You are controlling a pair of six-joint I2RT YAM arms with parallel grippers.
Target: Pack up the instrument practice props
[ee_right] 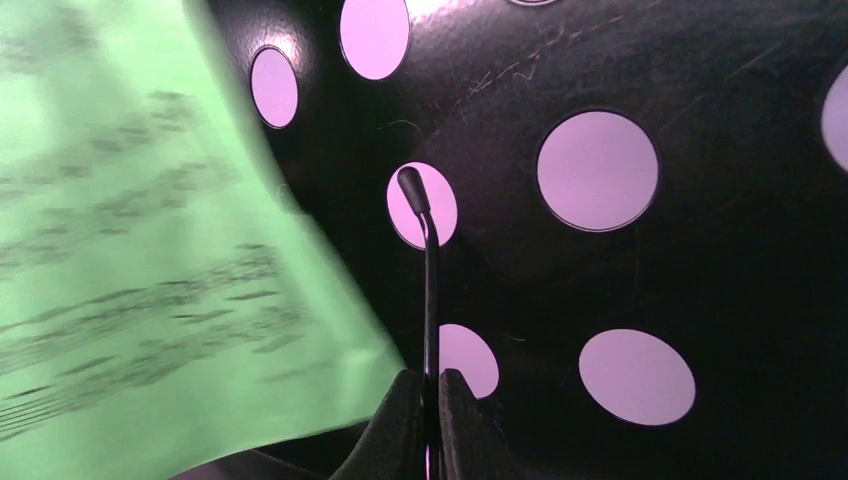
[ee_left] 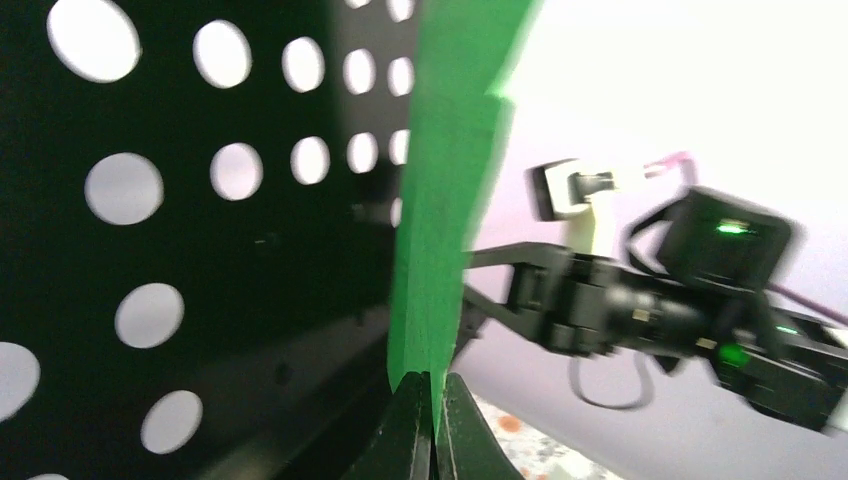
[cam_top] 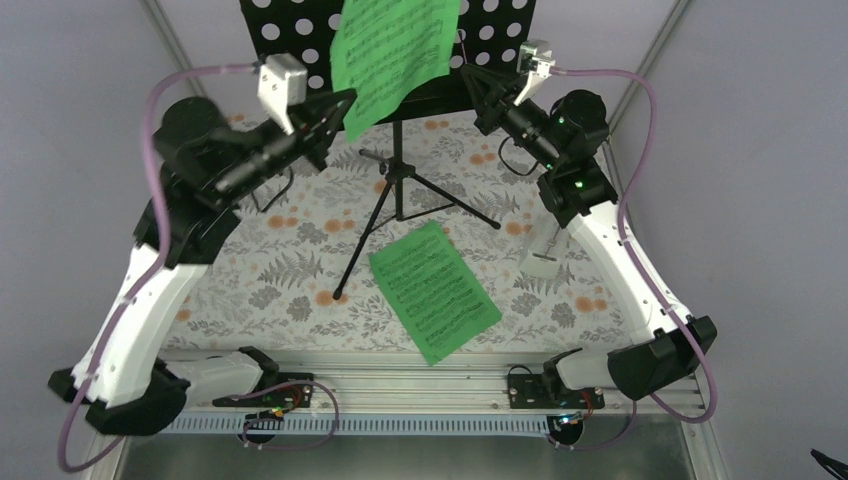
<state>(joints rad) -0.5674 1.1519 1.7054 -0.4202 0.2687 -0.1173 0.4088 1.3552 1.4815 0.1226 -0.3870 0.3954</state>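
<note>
The black tripod music stand [cam_top: 399, 190] stands mid-table, its round-holed desk [cam_top: 500, 30] at the back. One bright green sheet-music page [cam_top: 395, 55] hangs tilted against the desk. My left gripper [cam_top: 347, 100] is shut on that page's lower left edge; the left wrist view shows the page [ee_left: 450, 200] edge-on, pinched between the jaws of the gripper [ee_left: 435, 390]. My right gripper [cam_top: 472, 82] is at the desk's lower right, shut [ee_right: 430, 385] on the stand's thin black wire page holder [ee_right: 430, 260]. A second green page [cam_top: 433, 290] lies flat on the table. The small white metronome [cam_top: 543, 262] sits at the right.
A floral tablecloth [cam_top: 280, 270] covers the table. The tripod's legs spread across the middle, one foot ending near the flat page. Grey walls close in on both sides. The right arm [ee_left: 640, 310] shows in the left wrist view, close beyond the hanging page.
</note>
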